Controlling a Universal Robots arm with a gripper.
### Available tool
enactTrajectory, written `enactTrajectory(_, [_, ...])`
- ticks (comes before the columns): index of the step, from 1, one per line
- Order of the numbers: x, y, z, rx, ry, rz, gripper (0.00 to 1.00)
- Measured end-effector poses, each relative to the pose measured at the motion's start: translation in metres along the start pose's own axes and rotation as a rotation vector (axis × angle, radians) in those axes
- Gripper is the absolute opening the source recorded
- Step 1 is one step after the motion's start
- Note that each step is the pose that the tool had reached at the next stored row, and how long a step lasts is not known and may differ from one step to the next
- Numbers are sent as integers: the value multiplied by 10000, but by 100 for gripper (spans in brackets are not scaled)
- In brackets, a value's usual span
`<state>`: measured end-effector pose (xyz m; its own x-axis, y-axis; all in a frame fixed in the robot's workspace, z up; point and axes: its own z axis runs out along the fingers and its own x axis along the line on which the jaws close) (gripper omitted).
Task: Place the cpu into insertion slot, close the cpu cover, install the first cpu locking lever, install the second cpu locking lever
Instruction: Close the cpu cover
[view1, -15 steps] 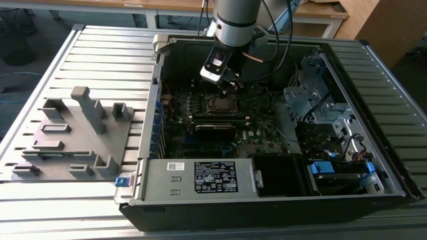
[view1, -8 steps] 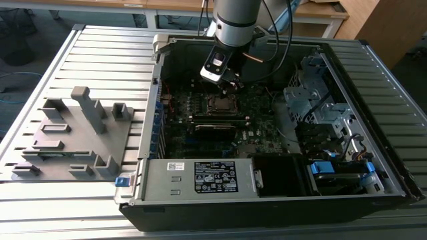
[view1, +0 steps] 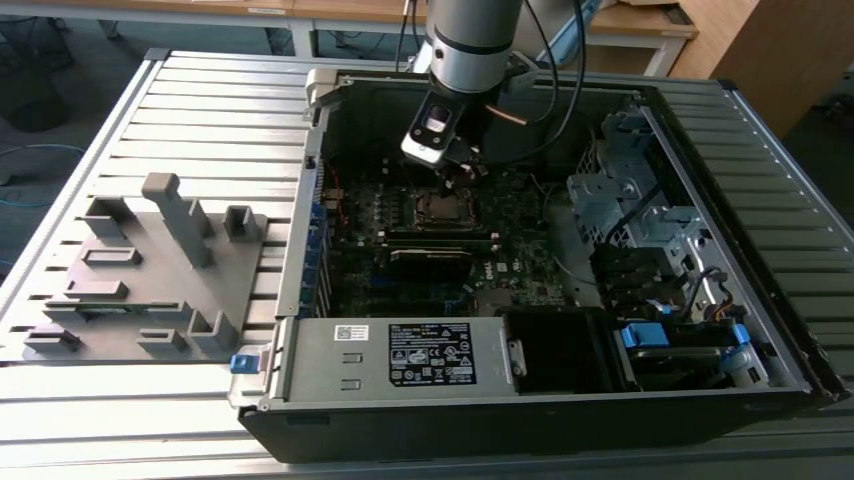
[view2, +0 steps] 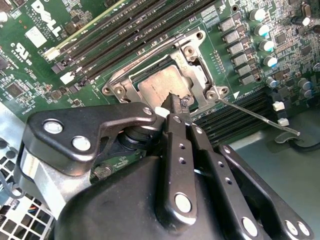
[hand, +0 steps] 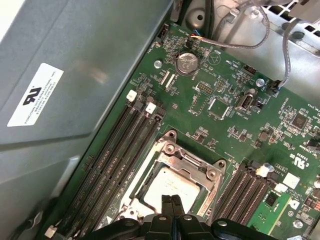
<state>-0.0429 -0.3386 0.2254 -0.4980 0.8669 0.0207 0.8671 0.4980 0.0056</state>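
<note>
Hovering over the cpu (hand: 166, 184), claw (hand: 172, 199) closed.

cpu (hand: 165, 187) under cpu cover (hand: 195, 165), on mobo (hand: 220, 85).

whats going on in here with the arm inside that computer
A robot arm reaches into the open computer case. Its end effector, fingers together, has its tips down at the cpu, which lies in place with the cpu cover down around it. One thin locking lever sticks out to the side.
</note>
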Motion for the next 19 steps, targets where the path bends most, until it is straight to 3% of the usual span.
enactTrajectory(16, [0, 1, 1, 16, 27, -1392, 10])
enactTrajectory(19, [0, 0, 1, 19, 28, -1494, 10])
